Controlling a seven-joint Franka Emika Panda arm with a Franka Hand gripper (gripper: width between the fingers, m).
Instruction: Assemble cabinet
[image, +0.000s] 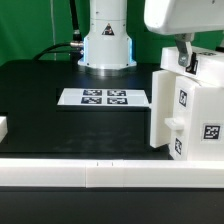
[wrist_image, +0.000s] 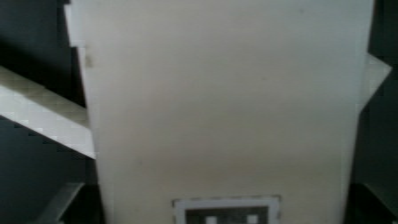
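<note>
— Looking at the exterior view first: where does the cabinet stand?
— At about three o'clock on the black worktop, upright, tags on its faces. The marker board lies near the centre, apart from it.
— And the tool?
— It hangs at the cabinet's top edge; it is grasping.
— The wrist view?
— A white cabinet face fills it, one tag at six o'clock.

Black table, white front rail. Green wall behind table; marker board lay flat on it.
</note>
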